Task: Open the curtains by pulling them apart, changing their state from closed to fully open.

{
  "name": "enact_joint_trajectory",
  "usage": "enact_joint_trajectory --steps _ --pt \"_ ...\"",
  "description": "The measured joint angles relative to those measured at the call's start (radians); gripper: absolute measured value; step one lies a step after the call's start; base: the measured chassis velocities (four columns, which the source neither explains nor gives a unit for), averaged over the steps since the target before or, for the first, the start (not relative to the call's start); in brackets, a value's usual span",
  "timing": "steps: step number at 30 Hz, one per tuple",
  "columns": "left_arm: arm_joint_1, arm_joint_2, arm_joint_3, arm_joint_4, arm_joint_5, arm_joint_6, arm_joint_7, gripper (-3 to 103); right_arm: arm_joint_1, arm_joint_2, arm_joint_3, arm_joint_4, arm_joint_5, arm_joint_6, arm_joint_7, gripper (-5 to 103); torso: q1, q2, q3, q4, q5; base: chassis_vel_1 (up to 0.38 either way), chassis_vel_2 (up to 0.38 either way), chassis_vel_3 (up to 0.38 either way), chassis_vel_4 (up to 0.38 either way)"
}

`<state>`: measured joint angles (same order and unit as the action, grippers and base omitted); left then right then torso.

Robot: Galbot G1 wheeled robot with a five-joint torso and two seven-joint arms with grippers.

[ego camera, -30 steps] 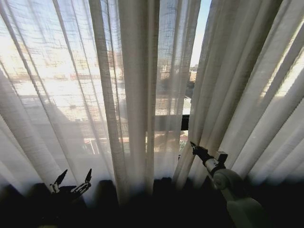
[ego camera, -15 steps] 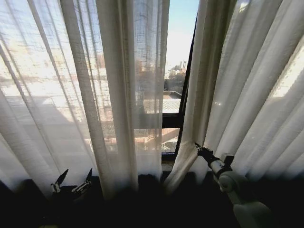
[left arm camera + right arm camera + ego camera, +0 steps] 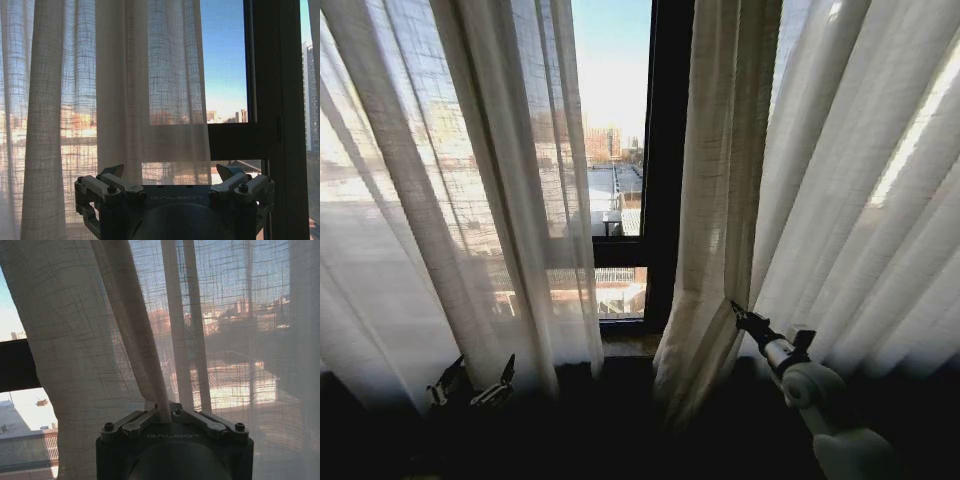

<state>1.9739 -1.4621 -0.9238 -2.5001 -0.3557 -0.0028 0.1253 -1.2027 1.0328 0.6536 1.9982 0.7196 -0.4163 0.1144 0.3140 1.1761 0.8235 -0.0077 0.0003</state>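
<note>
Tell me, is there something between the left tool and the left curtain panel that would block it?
Nothing visible blocks it. The left tool hangs open, low in front of the left curtain panel, with only air between. The right tool is shut on the right curtain panel.

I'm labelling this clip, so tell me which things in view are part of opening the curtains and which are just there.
Part of the job:
- left curtain
- right curtain, pinched in the right end effector
- left end effector, open, low by the left curtain

Just there:
- dark window frame
- buildings outside
</note>
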Motion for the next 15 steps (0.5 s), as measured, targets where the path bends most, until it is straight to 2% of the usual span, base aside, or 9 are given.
enact_joint_trajectory --steps 11,15 --pt "0.004 -0.006 -0.001 0.0 0.0 -0.008 0.002 100 -0.012 -0.002 0.013 0.001 0.002 0.001 0.0 0 0.0 0.0 0.0 0.0002 0.0004 -0.318 -0.386 0.323 0.388" --pt "0.003 -0.005 0.002 0.0 0.0 -0.008 0.003 100 -0.017 -0.002 0.018 0.0 0.003 0.001 0.0 0 0.0 0.0 0.0 0.0002 -0.0005 -0.333 -0.405 0.322 0.409"
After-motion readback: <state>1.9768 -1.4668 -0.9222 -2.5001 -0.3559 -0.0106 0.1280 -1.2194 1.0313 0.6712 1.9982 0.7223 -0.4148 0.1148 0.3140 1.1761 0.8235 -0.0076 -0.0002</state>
